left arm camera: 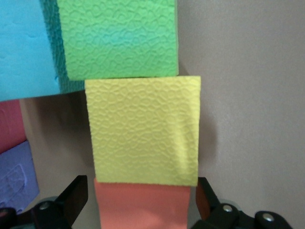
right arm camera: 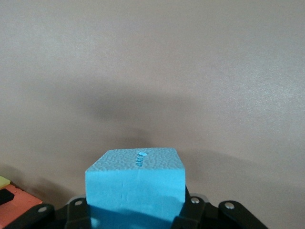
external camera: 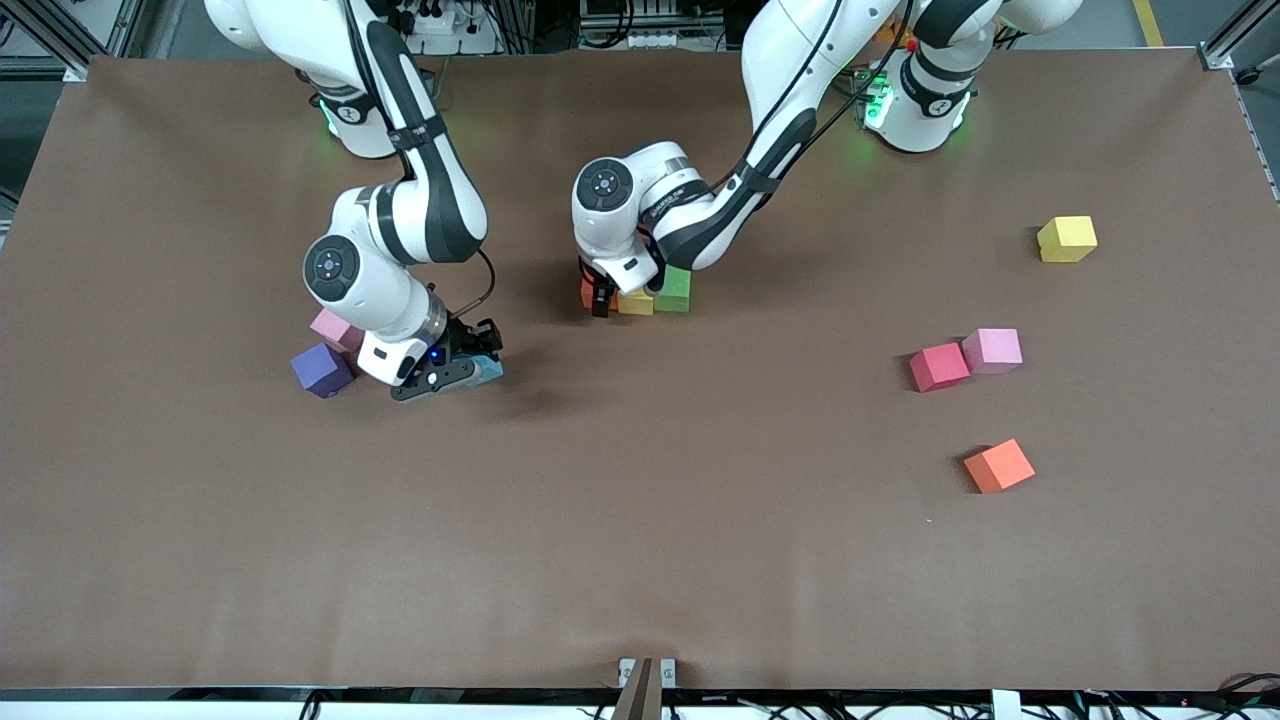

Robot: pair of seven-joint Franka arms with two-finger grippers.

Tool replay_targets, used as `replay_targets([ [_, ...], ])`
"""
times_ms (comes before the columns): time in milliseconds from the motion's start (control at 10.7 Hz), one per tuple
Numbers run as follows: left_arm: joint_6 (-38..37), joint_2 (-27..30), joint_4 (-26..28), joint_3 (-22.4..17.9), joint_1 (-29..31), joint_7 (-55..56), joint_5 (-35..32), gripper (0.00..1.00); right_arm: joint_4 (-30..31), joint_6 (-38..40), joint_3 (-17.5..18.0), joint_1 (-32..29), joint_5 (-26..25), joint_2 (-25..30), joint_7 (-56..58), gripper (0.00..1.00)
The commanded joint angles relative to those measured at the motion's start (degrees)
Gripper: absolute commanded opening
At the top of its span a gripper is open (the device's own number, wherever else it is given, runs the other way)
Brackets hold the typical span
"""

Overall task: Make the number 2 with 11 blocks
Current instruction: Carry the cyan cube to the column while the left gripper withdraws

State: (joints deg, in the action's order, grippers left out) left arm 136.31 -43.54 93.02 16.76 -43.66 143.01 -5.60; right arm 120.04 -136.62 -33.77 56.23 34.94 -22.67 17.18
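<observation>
Orange block (external camera: 590, 292), yellow block (external camera: 636, 301) and green block (external camera: 675, 289) touch in a row.

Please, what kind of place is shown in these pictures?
Probably a robotics lab bench: two arms are mounted at a table covered in brown sheet, with metal framing and cables at its edges, and foam practice cubes such as the orange block lie scattered.

Two arms (external camera: 420, 190), ten blocks (external camera: 1000, 466) in front view, one table (external camera: 640, 560)

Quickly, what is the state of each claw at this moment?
Left claw: open, straddling the orange block without gripping it.
Right claw: closed on a blue block.
</observation>
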Motion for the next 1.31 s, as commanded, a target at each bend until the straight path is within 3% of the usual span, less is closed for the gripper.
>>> replay_targets([
  [0, -0.8, 3.2, 1.3, 1.0, 0.7, 0.7, -1.8, 1.0, 0.8, -0.2, -0.4, 0.8, 0.9, 0.9, -0.8, 0.18],
  [374, -8.0, 9.0, 1.4, 2.2, 3.7, -4.4, -2.0, 1.0, 0.9, -2.0, -0.4, 3.5, 0.9, 0.8, -6.6, 0.18],
  [560, -13.0, 13.1, 1.4, 2.2, 7.4, -12.2, -2.0, 1.0, 0.9, -3.8, -0.4, 5.2, 0.9, 0.6, -9.9, 0.17],
  [934, -17.7, 18.2, 1.5, 2.8, 15.3, -37.5, -2.0, 1.0, 0.7, -8.5, -0.4, 10.8, 0.9, -0.8, -20.7, 0.16],
  [1121, -27.4, 20.0, 1.9, 2.9, 20.8, -59.6, -2.0, 1.0, -0.2, -10.1, -0.4, 13.8, 0.8, -3.2, -26.3, 0.13],
  [1214, -28.5, 21.2, 2.5, 2.9, 24.0, -67.3, -2.0, 1.0, -0.5, -12.1, -0.4, 15.6, 0.8, -4.3, -29.1, 0.13],
])
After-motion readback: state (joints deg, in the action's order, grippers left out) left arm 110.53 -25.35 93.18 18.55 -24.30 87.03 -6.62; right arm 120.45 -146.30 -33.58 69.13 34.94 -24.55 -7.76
